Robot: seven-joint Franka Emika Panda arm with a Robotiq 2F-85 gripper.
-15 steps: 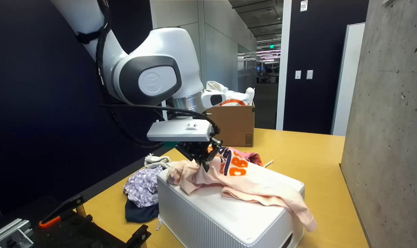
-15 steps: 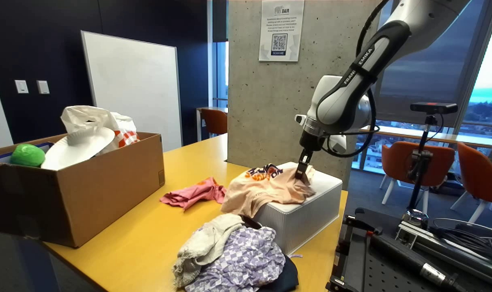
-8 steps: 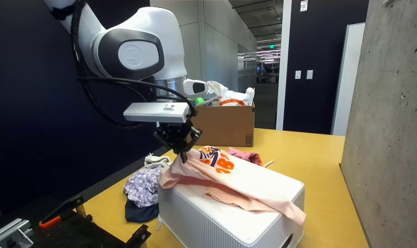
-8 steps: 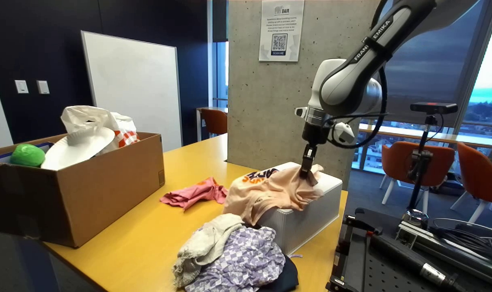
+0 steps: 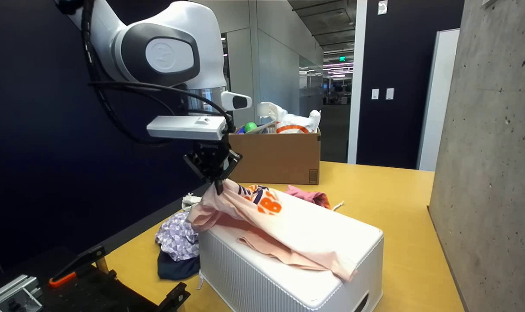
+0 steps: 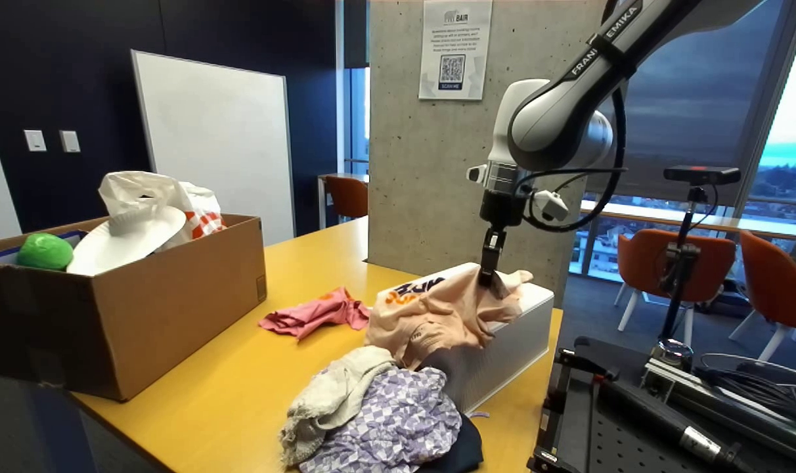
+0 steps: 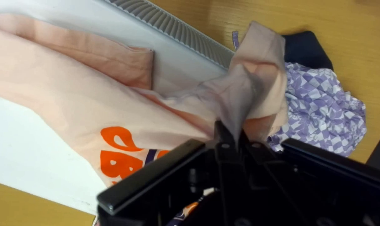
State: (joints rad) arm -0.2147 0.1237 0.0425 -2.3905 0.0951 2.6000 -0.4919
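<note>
A peach shirt (image 5: 267, 225) with orange and navy lettering lies draped over an upturned white ribbed box (image 5: 353, 225). My gripper (image 5: 219, 187), pointing down over the box's end, is shut on a fold of the shirt. In the wrist view the pinched cloth rises to a peak between the fingertips, and the rest of the shirt (image 7: 83, 84) trails across the box top. One part of it hangs past the box edge, over a purple checkered cloth (image 7: 324, 106). Part of the lettering is hidden behind the gripper in the wrist view.
Beside the box a cream knit (image 6: 345, 378) and a navy cloth (image 6: 464, 447) are heaped with the checkered cloth. A pink cloth (image 6: 316, 312) lies on the yellow table (image 6: 227, 394). A filled cardboard box (image 6: 188, 309), a concrete pillar (image 6: 437, 171) and a black stand (image 5: 85, 290) surround it.
My gripper has risen and moved left in an exterior view, pulling the shirt along. The sleeve that hung over the box's far right end has slid back onto the top, near its edge.
</note>
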